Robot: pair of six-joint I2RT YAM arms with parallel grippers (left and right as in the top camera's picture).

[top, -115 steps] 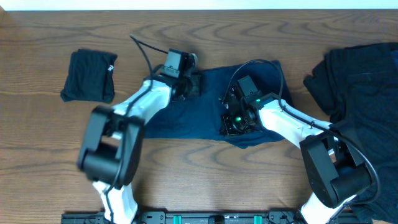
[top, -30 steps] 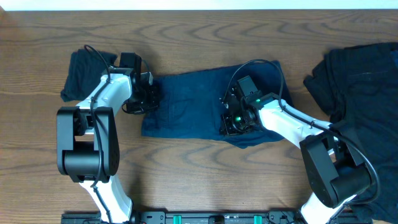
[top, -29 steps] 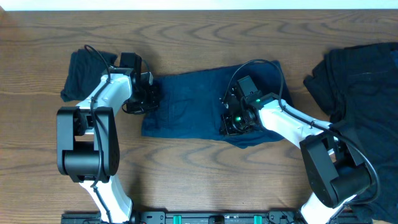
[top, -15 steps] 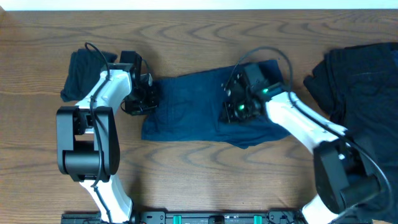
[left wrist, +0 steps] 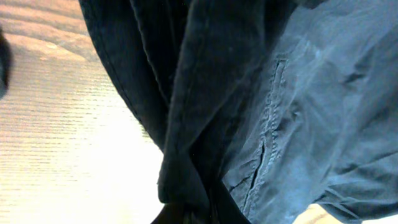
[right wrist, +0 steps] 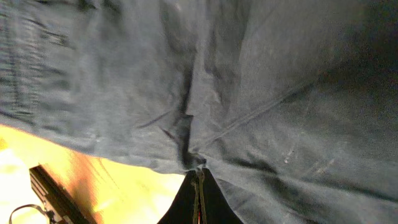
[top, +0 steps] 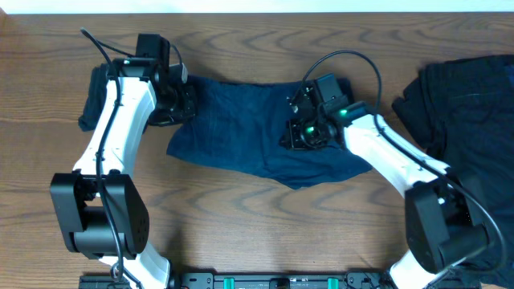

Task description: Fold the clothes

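The navy shorts-like garment (top: 245, 128) hangs stretched between my two grippers above the table's middle. My left gripper (top: 181, 103) is shut on its left edge; the left wrist view shows bunched cloth (left wrist: 205, 112) running into the jaws (left wrist: 193, 214). My right gripper (top: 295, 132) is shut on a pinch of the cloth near the garment's right part; in the right wrist view the fabric (right wrist: 249, 93) gathers into the closed fingertips (right wrist: 199, 177). A small folded black garment (top: 95, 96) lies at the far left, partly behind my left arm. A black pile (top: 470, 96) lies at the right.
The wooden table (top: 257, 233) shows in front of the garment. The white wall edge (top: 257, 6) runs along the back. Cables loop over both wrists.
Both grippers have lifted the navy garment and carried it toward the back and left. The left arm swung up and out; the cloth's lower edge now hangs slanted.
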